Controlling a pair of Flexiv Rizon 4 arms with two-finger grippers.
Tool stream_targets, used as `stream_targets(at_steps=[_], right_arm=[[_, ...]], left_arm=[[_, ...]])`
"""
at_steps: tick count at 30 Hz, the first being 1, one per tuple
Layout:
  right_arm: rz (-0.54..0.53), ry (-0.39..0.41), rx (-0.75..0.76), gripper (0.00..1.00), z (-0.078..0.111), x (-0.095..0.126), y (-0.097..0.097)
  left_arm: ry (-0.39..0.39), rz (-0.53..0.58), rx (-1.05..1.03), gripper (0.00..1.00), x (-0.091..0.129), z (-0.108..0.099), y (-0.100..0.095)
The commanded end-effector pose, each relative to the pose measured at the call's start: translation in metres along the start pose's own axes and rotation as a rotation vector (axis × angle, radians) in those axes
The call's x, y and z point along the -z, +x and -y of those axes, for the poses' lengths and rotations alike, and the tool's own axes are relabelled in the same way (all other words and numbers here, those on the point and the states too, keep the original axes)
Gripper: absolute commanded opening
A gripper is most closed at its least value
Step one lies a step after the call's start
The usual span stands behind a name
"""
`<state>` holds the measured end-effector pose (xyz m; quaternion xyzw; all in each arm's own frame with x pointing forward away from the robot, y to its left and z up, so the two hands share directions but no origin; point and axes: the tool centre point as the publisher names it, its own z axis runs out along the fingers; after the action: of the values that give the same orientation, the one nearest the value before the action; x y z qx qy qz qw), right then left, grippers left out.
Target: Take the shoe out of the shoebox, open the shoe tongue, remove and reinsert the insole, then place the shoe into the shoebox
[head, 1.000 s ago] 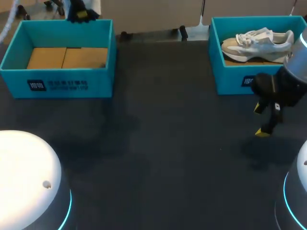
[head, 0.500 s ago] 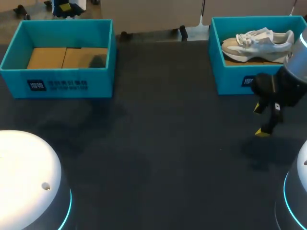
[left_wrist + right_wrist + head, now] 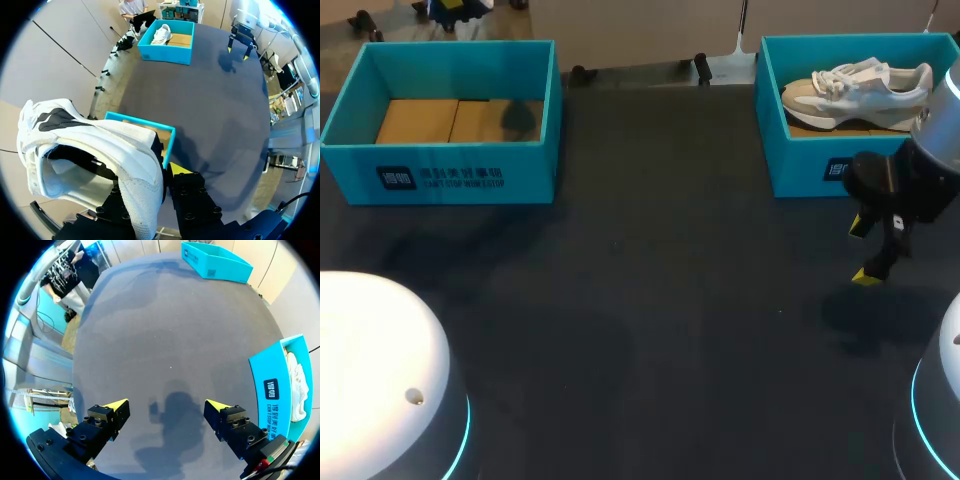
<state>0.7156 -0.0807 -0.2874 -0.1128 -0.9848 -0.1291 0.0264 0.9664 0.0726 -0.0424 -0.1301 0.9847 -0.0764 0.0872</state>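
Left gripper (image 3: 162, 175) pinches shoe (image 3: 95, 145) by one edge above shoebox (image 3: 169, 145), so it could slip out; right gripper (image 3: 865, 250) hangs open.

White shoe (image 3: 95, 142), teal shoebox (image 3: 169, 144)

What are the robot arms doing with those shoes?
The left fingers grip a white shoe in the air, out of the left shoebox. The right fingers hang open over the table beside the right shoebox, where a second shoe lies.
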Motion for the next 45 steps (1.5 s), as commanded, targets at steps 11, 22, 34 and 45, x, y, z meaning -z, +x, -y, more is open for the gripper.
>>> stream_targets(at_steps=[11, 22, 34, 45], right_arm=[[0.002, 0.002, 0.0, 1.0, 0.0, 0.0, 0.001], [0.002, 0.002, 0.0, 1.0, 0.0, 0.0, 0.001], [0.002, 0.002, 0.0, 1.0, 0.0, 0.0, 0.001], [0.002, 0.002, 0.0, 1.0, 0.0, 0.0, 0.001]], left_arm=[[0.037, 0.014, 0.044, 0.0, -0.003, -0.059, -0.081], [-0.008, -0.049, -0.005, 0.0, -0.046, -0.113, -0.13], [-0.009, -0.09, -0.032, 0.0, -0.055, -0.128, -0.138], [-0.026, -0.102, -0.039, 0.0, -0.066, -0.142, -0.141]])
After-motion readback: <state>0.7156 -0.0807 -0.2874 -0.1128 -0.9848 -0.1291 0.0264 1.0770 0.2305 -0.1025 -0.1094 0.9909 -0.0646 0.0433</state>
